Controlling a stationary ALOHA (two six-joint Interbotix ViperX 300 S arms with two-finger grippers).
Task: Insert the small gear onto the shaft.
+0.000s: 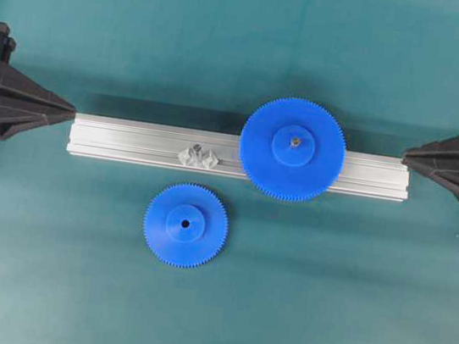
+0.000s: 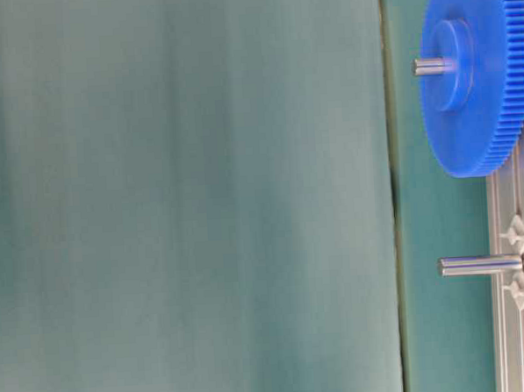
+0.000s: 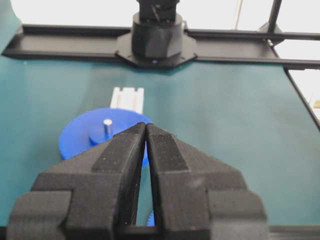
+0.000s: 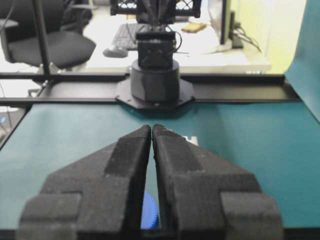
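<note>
- The counter [image 1: 191, 321], covered in a teal mat, fills the overhead view from edge to edge.
- A long silver aluminium rail [image 1: 131, 141] lies level across the middle of the overhead view, between the two arms.
- The left gripper [image 1: 69, 105] comes in from the left edge at mid-height, its tip just beside the left end of the rail. In the left wrist view its black fingers [image 3: 120, 155] are drawn together, tips nearly touching, with nothing between them.
- The right gripper [image 1: 407, 153] comes in from the right edge at the same height, its tip just beside the right end of the rail. In the right wrist view its fingers [image 4: 175, 155] likewise meet at the tips and hold nothing.
- The large blue gear [image 1: 292, 149] sits on the rail, right of centre, threaded on a metal pin [image 2: 431, 65] that pokes out of its hub in the table-level view.
- The small gear [image 1: 185, 225] lies flat on the mat below the rail, left of centre, hub up, well apart from both grippers and touching nothing else.
- The shaft [image 1: 196, 147] stands bare on the rail, above the small gear in the frame and left of the large gear, on a shiny faceted base [image 1: 199, 157]; the table-level view shows it as a plain grey pin at lower right.
</note>
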